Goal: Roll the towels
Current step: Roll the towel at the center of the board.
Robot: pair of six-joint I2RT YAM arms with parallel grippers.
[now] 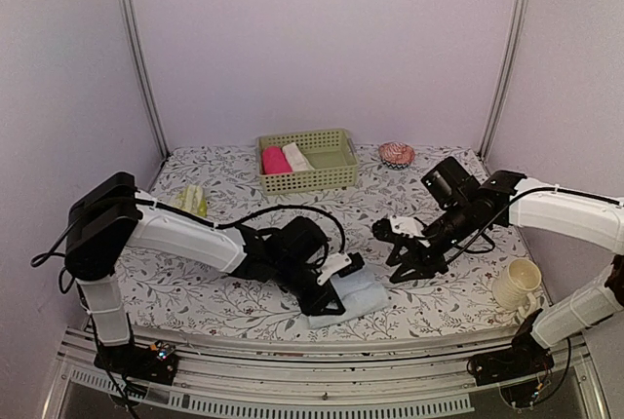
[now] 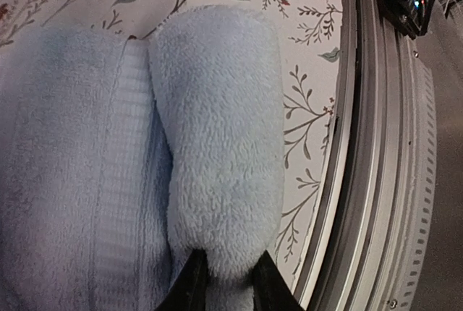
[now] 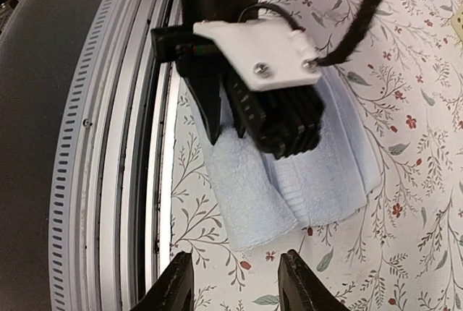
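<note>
1. At the table's (image 1: 468, 294) near edge, the light blue towel (image 1: 359, 294) is being pinched on its rolled fold by the left gripper (image 2: 228, 282).
2. Nearby, the right gripper (image 3: 235, 282) is being held open, empty.
3. Far left, the yellow-green towel (image 1: 192, 200) is being left lying.

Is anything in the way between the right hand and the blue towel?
Nothing lies on the table between the right hand and the blue towel. But the left hand sits on the towel, pinching its rolled edge and covering part of it.
</note>
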